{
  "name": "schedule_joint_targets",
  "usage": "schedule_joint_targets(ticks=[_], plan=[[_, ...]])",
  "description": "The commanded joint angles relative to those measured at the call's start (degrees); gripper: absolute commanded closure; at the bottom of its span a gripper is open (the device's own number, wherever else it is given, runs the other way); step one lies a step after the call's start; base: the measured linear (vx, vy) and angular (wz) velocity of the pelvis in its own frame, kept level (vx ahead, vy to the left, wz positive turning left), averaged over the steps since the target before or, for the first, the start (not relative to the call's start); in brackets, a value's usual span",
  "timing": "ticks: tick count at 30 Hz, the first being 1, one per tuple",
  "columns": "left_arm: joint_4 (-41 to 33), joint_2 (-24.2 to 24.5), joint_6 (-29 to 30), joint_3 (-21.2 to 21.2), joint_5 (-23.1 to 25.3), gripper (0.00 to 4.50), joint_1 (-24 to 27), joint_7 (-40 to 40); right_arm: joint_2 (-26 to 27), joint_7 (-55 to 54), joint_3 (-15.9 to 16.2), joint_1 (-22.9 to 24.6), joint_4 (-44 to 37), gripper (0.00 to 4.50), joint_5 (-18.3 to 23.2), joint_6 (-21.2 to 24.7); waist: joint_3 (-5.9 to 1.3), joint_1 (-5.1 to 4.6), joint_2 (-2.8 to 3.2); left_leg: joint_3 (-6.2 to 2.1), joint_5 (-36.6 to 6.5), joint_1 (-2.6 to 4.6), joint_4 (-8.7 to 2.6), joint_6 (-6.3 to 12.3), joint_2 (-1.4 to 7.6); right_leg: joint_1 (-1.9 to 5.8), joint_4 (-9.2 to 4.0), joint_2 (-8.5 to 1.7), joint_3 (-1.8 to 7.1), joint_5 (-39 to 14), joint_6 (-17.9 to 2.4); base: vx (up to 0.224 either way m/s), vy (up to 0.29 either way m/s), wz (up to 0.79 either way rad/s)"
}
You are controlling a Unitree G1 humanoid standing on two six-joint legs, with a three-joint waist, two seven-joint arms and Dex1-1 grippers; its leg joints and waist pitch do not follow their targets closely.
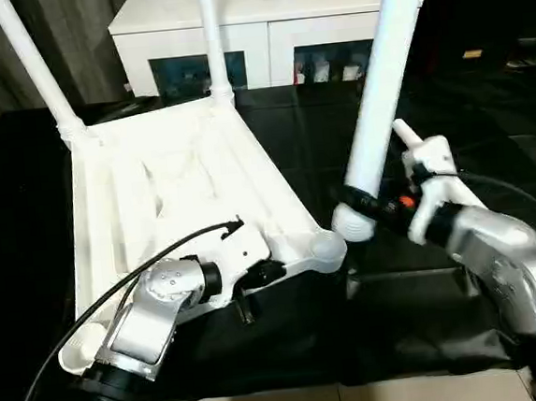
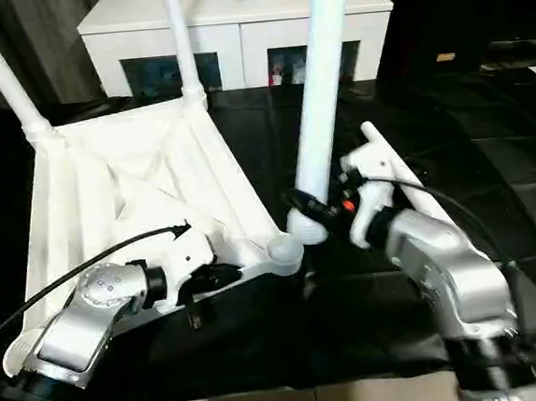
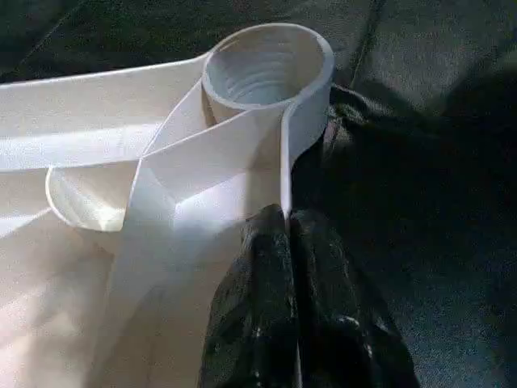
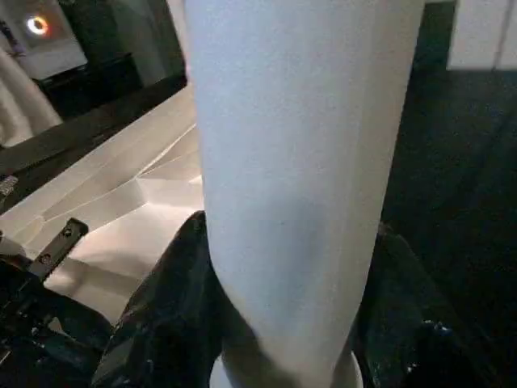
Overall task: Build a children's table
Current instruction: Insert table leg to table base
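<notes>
Right gripper [image 1: 360, 204] clasps a leg [image 1: 382, 87] beside the empty socket [image 3: 266, 66]; left gripper [image 3: 289, 222] pinches the tabletop's rim [image 3: 284, 174].

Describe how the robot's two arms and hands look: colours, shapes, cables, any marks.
Both forearms are rounded silver metal shells ending in white wrist housings. The left hand has two black fingers, glossy and wrinkled; a thin black cable arcs over the left forearm. The right hand is also black, with a small orange-red spot beside the wrist and a black cable looping behind.

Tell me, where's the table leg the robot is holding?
In the left eye view, the leg is on the robot's right, held in its right claw, its bottom end just beside the tabletop's empty corner socket.
</notes>
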Motion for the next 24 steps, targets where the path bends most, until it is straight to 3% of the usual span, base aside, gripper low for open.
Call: schedule_joint_targets(ticks=[1,3,4,6,13,17,18,22,23,24], plan=[[2.2,1.3,0.2,-2.8,2.9,4.5,-0.1,-0.1,0.3,2.0,0.3,-2.4,2.7,2.64,1.3,0.4,-3.39,0.31,-1.06,0.14,-16.2,0.18,-4.22,1.89,0.64,2.29,-3.69,-1.7,1.55,-19.2,-9.9,0.0,0.0,0.0],[2.6,1.3,-0.1,-3.0,3.2,4.5,-0.5,0.1,0.6,3.0,0.2,-3.0,3.9,2.64,2.1,0.9,-3.36,0.42,-1.11,0.3,-16.0,0.32,-4.12,2.21,0.66,2.24,-3.67,-1.74,1.61,-19.0,-10.4,0.0,0.0,0.0],[3.4,1.1,0.0,-3.2,3.3,4.5,-1.0,0.3,0.8,4.2,0.1,-3.7,5.5,2.64,2.8,1.4,-3.3,0.42,-1.54,0.31,-15.8,0.18,-4.17,2.34,0.71,2.34,-3.62,-1.8,1.61,-19.1,-10.5,0.0,0.0,0.0],[4.1,0.9,0.1,-3.2,3.4,4.05,-1.6,0.7,0.4,4.7,0.7,-4.3,7.1,2.64,1.9,0.9,-3.17,0.66,-1.51,0.38,-16.7,0.47,-4.17,1.97,0.74,2.05,-3.87,-1.8,1.62,-21.1,-10.1,0.0,0.0,0.0],[4.2,1.1,1.5,-3.6,3.4,3.41,-2.2,1.4,-0.2,5.8,0.5,-5.5,8.4,2.64,1.9,0.8,-3.05,1.2,-2.11,0.26,-17.6,0.45,-4.36,0.85,0.74,2.04,-4.2,-1.89,1.65,-24.2,-8.0,0.0,0.0,0.0],[4.8,1.7,2.0,-4.2,3.4,3.39,-2.5,0.4,-0.6,6.2,0.2,-5.2,7.5,2.64,2.2,1.2,-3.03,1.21,-1.9,0.22,-18.5,0.49,-4.37,0.69,0.64,1.94,-4.36,-1.83,1.6,-25.3,-7.5,0.0,0.0,0.0],[4.8,1.8,2.2,-4.2,3.2,3.66,-2.5,0.3,-0.6,6.3,0.2,-5.1,7.4,2.64,2.3,1.2,-3.04,1.18,-2.01,0.19,-18.5,0.43,-4.37,0.68,0.62,1.98,-4.37,-1.86,1.57,-25.5,-7.5,0.0,0.0,0.0],[5.0,1.8,1.8,-4.2,2.5,3.8,-2.9,-1.0,-1.3,6.8,0.5,-4.6,7.0,2.64,1.9,0.8,-3.07,1.15,-1.86,0.16,-18.4,0.43,-4.36,0.59,0.64,1.96,-4.38,-1.83,1.56,-25.1,-7.7,0.0,0.0,0.0],[5.1,1.9,1.9,-4.4,2.1,3.92,-3.1,-1.9,-1.6,7.2,0.7,-4.6,7.1,2.64,1.6,0.6,-3.1,1.2,-1.5,0.11,-18.4,0.46,-4.37,0.52,0.64,1.97,-4.3,-1.83,1.56,-24.8,-7.9,0.0,0.0,0.0],[5.3,2.3,1.9,-5.2,1.9,4.14,-3.4,-3.0,-2.2,7.8,1.1,-4.6,7.5,2.64,1.1,0.4,-3.16,1.15,-1.62,0.16,-18.3,0.43,-4.34,0.53,0.61,2.0,-4.29,-1.77,1.55,-24.1,-8.1,0.0,0.0,0.0]])
